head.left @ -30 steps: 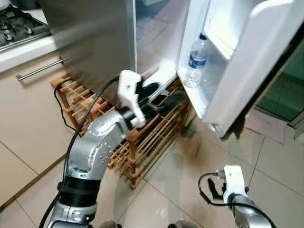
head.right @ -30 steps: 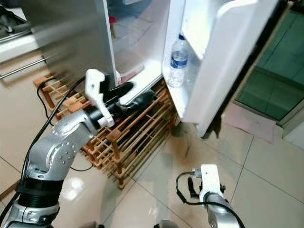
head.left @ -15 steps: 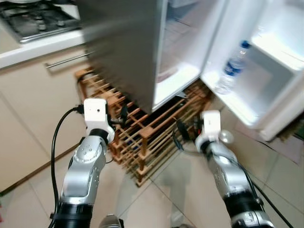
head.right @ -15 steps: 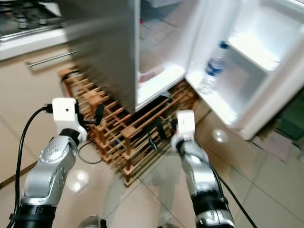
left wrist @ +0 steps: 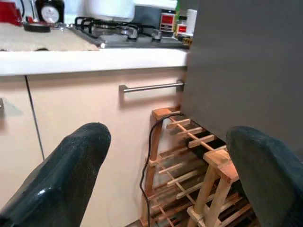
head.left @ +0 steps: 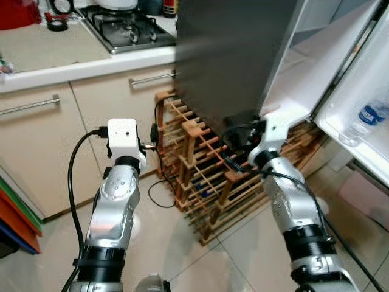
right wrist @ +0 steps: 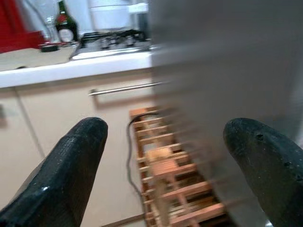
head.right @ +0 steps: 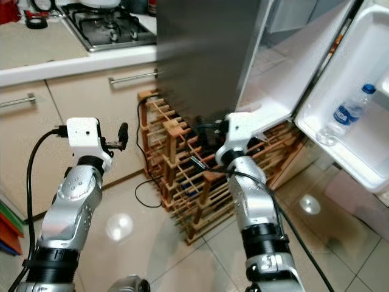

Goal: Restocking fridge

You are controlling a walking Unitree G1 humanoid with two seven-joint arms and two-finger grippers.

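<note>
A kitchen seen from the robot's head, looking down. One fridge (head.left: 237, 55) with a dark steel side stood on one wooden wine rack (head.left: 200, 176). Its single door (head.right: 358, 91) hung wide open on the robot's right, and one water bottle (head.right: 346, 115) stood upright in the lower door shelf. One gas hob (head.left: 130, 24) sat on the pale countertop (head.left: 55, 58) to the left, above two cabinet fronts, each with one steel bar handle (head.left: 152, 79).

Both silver arms were raised and empty. The left gripper (left wrist: 165, 156) pointed at the cabinet front beside the rack, its two black fingers (left wrist: 61, 175) spread wide apart around nothing. The right gripper (right wrist: 165, 161) reached toward the fridge's lower front corner, just above the rack, its two fingers (right wrist: 66, 165) likewise spread wide.

One black cable (head.left: 159, 152) ran down the rack's left edge to the tiled floor (head.left: 243, 255), which lay open between the arms and in front of the rack.
</note>
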